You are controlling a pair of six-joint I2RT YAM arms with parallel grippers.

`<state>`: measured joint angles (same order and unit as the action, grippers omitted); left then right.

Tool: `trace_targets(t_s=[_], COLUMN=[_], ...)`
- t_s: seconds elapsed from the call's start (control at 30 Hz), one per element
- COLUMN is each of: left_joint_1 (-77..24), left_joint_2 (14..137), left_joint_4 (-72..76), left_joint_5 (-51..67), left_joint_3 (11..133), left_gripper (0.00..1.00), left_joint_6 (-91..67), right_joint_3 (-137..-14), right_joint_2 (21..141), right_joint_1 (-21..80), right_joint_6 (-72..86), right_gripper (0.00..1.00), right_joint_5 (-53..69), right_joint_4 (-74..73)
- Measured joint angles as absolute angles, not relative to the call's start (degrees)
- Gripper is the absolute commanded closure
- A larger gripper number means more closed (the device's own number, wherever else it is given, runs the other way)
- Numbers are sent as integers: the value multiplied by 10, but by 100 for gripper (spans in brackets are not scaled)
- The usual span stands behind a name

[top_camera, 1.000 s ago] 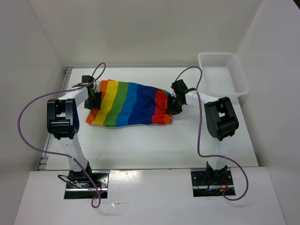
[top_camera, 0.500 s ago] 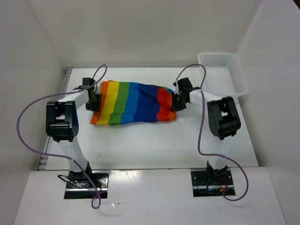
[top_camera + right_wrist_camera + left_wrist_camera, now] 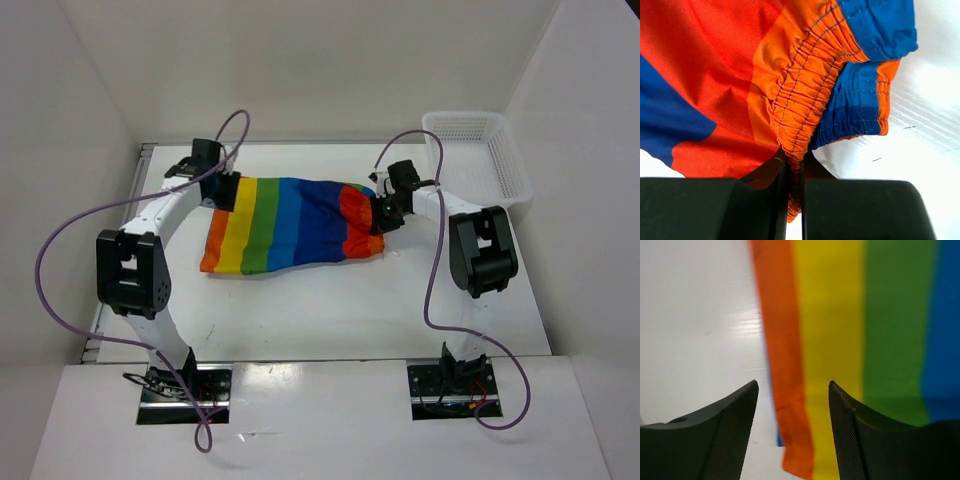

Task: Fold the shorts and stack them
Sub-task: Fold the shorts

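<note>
The rainbow-striped shorts (image 3: 290,222) lie spread across the middle of the table, orange edge at the left, red and orange waistband at the right. My left gripper (image 3: 224,192) hovers open over the upper left orange and yellow stripes (image 3: 790,370), holding nothing. My right gripper (image 3: 381,215) is shut on the gathered orange waistband (image 3: 800,120) at the right end of the shorts. The blue inside of the waistband (image 3: 855,115) shows beside it. The drawstring is hidden.
A white plastic mesh basket (image 3: 478,155) stands at the back right corner, just behind the right arm. White walls close in the table on the left, back and right. Purple cables loop over both arms.
My left gripper let go of the left edge and moved back and to the right over the cloth. The shorts shifted right and lie flatter. My right gripper moved slightly right, now gripping the waistband.
</note>
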<state>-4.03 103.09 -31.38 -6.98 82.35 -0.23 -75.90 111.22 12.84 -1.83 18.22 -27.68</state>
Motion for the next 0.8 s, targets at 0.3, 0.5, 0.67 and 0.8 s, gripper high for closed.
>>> trace_targets(t_s=[0.3,0.5,0.67,0.8], left_joint_1=[-201,-192,-196,-210], left_joint_2=[1010,1013,1013,983], left_joint_4=[-332,-335,-322,-276], left_joint_5=[54,62,36,-15], left_joint_3=[766,682,637,584], left_gripper=[37,37,37,37], left_joint_6=[-2,-2,-3,-6], right_joint_3=[-759,-759,-759,-758], right_joint_2=[1107,1091,1080,1080], right_joint_1=[128,128,129,129], right_joint_6=[-39,-43,-44,-44], right_gripper=[100,100,100,100], right_joint_5=[177,169,164,165], right_joint_4=[-283,-283,-283,-283])
